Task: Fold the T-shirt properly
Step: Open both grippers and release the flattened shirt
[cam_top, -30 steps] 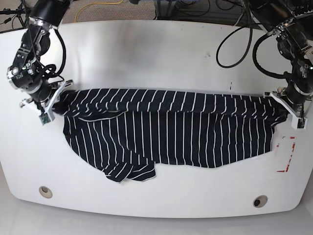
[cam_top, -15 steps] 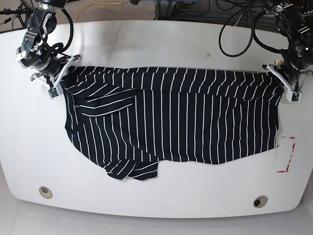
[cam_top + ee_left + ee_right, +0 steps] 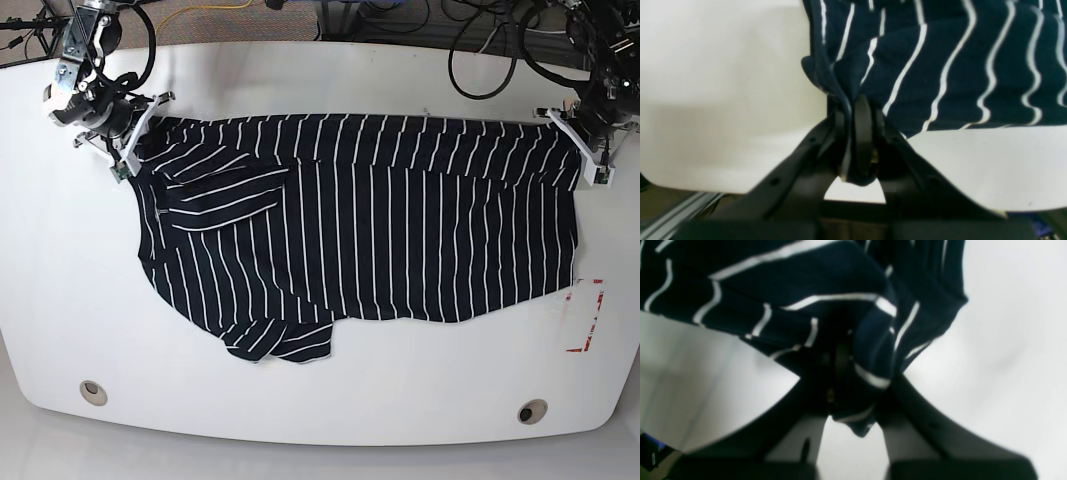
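Observation:
The dark navy T-shirt point(image 3: 370, 220) with thin white stripes lies spread across the white table, its top edge stretched between both arms. My left gripper point(image 3: 583, 152) at the base view's right is shut on the shirt's upper right corner. In the left wrist view, the left gripper point(image 3: 858, 110) pinches a bunched fold of the T-shirt point(image 3: 940, 53). My right gripper point(image 3: 137, 146) at the base view's left is shut on the upper left corner. In the right wrist view the T-shirt point(image 3: 800, 283) drapes over the right gripper point(image 3: 843, 353). A sleeve point(image 3: 220, 190) is folded over the body at the left.
The white table point(image 3: 330, 400) has two round holes point(image 3: 93, 391) point(image 3: 532, 411) near its front edge. A red marking point(image 3: 588, 315) lies at the right, just beside the shirt's hem. Cables point(image 3: 480, 60) hang behind the table's far edge.
Both grippers have pulled the shirt's top edge toward the far side of the table. The fabric has spread out flatter and now covers more of the table.

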{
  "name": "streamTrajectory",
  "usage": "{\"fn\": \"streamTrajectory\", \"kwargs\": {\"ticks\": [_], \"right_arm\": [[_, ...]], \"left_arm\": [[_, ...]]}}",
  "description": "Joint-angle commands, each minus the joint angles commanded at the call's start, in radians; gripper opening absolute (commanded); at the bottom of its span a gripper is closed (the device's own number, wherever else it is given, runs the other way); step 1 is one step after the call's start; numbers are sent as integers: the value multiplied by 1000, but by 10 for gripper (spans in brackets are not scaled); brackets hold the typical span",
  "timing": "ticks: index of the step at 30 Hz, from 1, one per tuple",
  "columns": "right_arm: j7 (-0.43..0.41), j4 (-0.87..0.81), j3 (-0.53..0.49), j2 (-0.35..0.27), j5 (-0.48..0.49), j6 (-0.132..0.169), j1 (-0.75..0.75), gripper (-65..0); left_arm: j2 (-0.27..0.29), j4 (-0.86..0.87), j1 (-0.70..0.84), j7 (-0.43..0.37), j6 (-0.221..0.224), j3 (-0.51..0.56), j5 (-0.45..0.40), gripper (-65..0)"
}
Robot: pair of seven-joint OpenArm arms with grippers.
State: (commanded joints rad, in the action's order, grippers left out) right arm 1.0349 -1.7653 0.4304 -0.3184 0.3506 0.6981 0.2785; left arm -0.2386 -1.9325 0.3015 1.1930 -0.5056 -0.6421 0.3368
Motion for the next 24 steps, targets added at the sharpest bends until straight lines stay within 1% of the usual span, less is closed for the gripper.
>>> {"fn": "streamTrajectory", "kwargs": {"ticks": [2, 3, 4, 6, 8, 10, 11, 12, 13, 14, 15, 16, 19, 21, 24], "right_arm": [[0, 0, -9, -3, 0, 0, 2, -609], [0, 0, -9, -3, 0, 0, 2, -609], [0, 0, -11, -3, 0, 0, 2, -609], [0, 0, -12, -3, 0, 0, 2, -609], [0, 0, -15, -5, 0, 0, 2, -609], [0, 0, -15, -5, 0, 0, 2, -609], [0, 0, -17, -5, 0, 0, 2, -609], [0, 0, -17, -5, 0, 0, 2, -609], [0, 0, -17, -5, 0, 0, 2, -609], [0, 0, -17, -5, 0, 0, 2, -609], [0, 0, -17, -5, 0, 0, 2, -609], [0, 0, -17, -5, 0, 0, 2, -609], [0, 0, -17, -5, 0, 0, 0, -609], [0, -2, -17, -5, 0, 0, 0, -609], [0, -6, -17, -5, 0, 0, 0, -609]], "left_arm": [[-2, 0, 2, 0, 0, 0, 0, -622], [-2, 0, 2, 0, 0, 0, 0, -597], [-2, 0, 3, 0, 0, 0, 0, -550], [-3, 2, 14, 0, 0, 0, 0, -485], [-3, 2, 18, 0, 0, 0, 0, -396], [-3, 2, 20, 0, 0, 0, 0, -276], [-5, 3, 20, 0, 0, 0, 0, -251], [-6, 15, 21, 2, 0, 3, 0, -176], [-9, 21, 21, 2, 0, 3, 0, -153], [-23, 34, 21, 2, 0, 5, 0, -114], [-37, 49, 21, 2, 0, 6, 0, -93], [-48, 61, 21, 2, 0, 6, 3, -88], [-75, 103, 17, 2, -6, 0, 6, -97], [-97, 124, 15, 2, -41, -15, 6, -96], [-123, 129, 14, 2, -138, -94, 6, -96]]}}
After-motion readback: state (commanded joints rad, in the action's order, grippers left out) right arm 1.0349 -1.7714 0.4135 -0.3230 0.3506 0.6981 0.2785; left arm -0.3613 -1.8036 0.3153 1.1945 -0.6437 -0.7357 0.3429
